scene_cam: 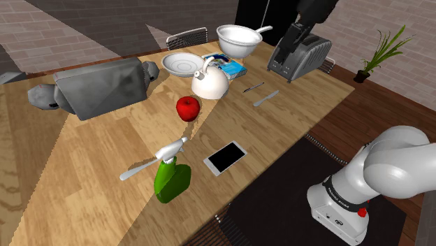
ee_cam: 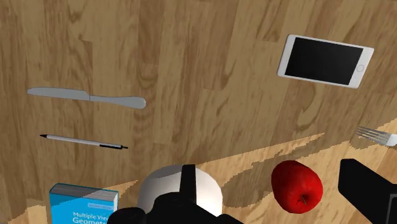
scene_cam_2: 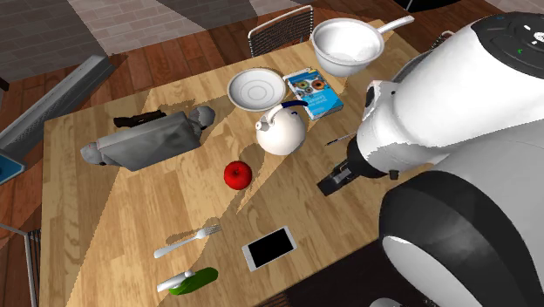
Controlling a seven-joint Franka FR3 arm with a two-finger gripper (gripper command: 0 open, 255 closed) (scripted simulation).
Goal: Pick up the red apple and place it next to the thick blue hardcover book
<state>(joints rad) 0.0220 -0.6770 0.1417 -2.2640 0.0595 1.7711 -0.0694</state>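
Shoulder view, L to R: crumpled grey bag; green spray bottle w/ white trigger; round glossy red apple on light wooden table, just in front of white kettle. Thick blue hardcover book lies behind kettle. Wrist view: black two-finger gripper open, fingers apart; apple btwn them, untouched.

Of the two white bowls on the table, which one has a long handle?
The deeper bowl beyond the blue book; the shallow bowl has none.
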